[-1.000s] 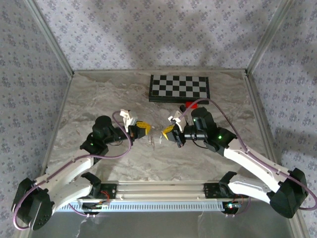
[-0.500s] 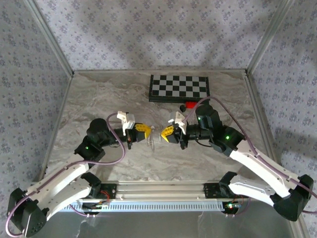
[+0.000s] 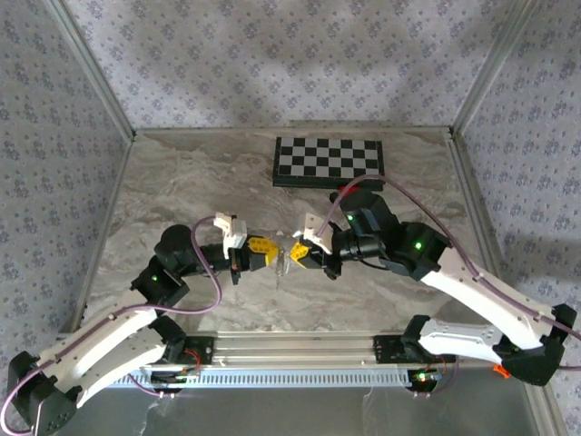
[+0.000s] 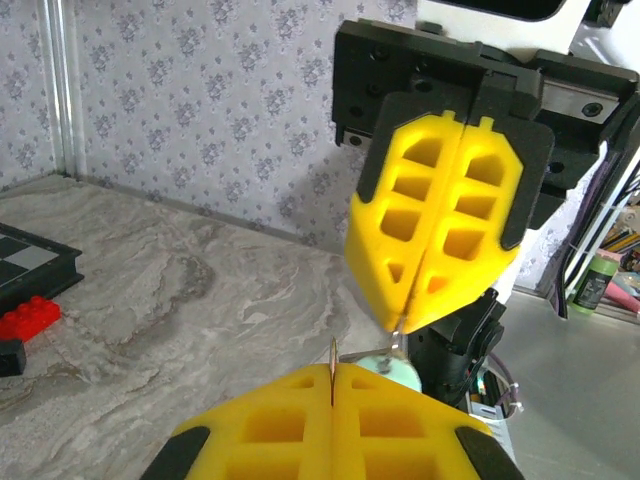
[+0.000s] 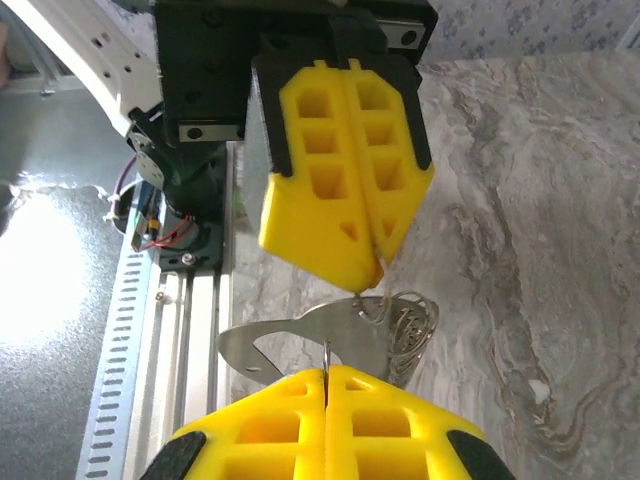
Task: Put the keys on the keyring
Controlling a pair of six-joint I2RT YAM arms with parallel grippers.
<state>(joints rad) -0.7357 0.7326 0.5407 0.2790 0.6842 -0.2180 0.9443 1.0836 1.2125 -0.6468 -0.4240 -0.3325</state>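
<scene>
The two arms meet approx. in the middle of the worktop (image 3: pixel 182 182), tip against tip. The left gripper (image 3: pixel 269 251) comes from the left side and the right gripper (image 3: pixel 295 255) from the right, w/ only a small gap between the yellow pads.

L jaws: pressed together. In the left wrist view a thin metal strip stands out of their seam. In the right wrist view the L tip sits on the wire loops of the keyring (image 5: pixel 408 335), so it seems to pinch the keyring.

R jaws: also pressed together. A thin edge comes up from their seam to the flat silvery part of the key (image 5: pixel 285 345), and in the left wrist view a fine piece goes from the R tip down to the pale mint head. So the R jaws seem to pinch the key.

Key and keyring are both held in the air between the two tips, just beside each other, the loops touching the silvery plate. I cannot tell if the key is threaded on the ring.

Behind the arms a checkerboard (image 3: pixel 329 160) lies at the far edge of the worktop. Near it are a red block (image 4: pixel 28 318) and a black block (image 4: pixel 8 355), well apart from the jaws. Purple cables (image 3: pixel 204 272) run along both arms.
</scene>
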